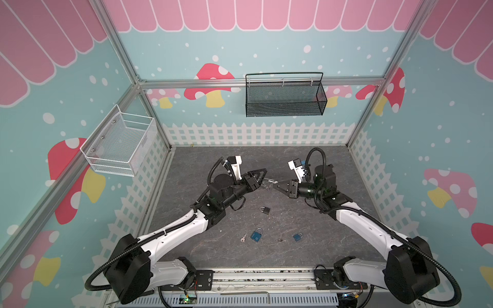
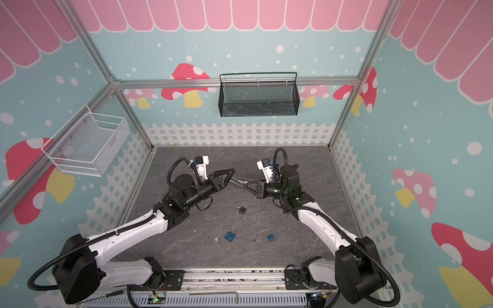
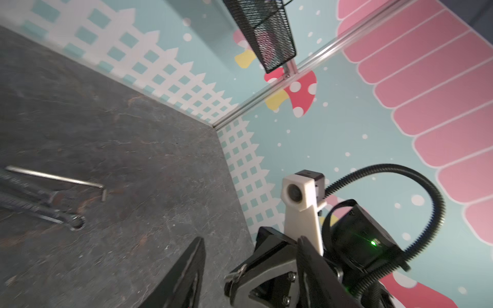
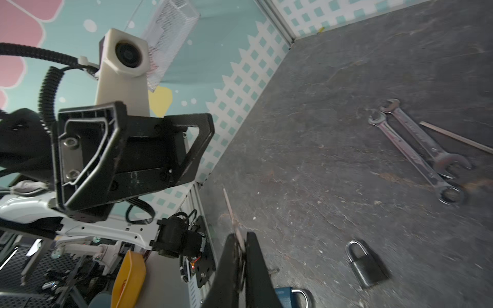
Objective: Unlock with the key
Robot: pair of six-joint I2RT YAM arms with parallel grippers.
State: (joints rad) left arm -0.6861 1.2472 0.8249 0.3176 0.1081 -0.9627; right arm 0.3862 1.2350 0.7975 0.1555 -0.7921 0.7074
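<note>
Pinching a thin metal blade (image 4: 231,210) between the closed fingers of the right gripper (image 4: 241,236); seen edge-on and too slim to tell whether it is a key. Cut off at the frame edge in the right wrist view: one of the blue padlocks (image 4: 289,297), which of the two unclear. Blurred and partly out of frame in the left wrist view: wrenches (image 3: 42,210). Barely more than a speck in both top views: small dark key (image 1: 281,240).

Counted on the grey table (image 1: 320,253):
- Three padlocks: black padlock (image 1: 264,210), larger blue padlock (image 1: 256,235), smaller blue padlock (image 1: 298,236).
- Two loose keys: silver key (image 1: 243,238) just beside the larger blue padlock, dark one between the two blue ones.
- Two wrenches, side by side.
- One hex key (image 3: 53,177) near them.

Reaching inward from the front rail, elbows bent outward, forearms angled toward the middle, both tips near each other and off the table. Left gripper (image 1: 262,176) with fingers apart, nothing between them.
</note>
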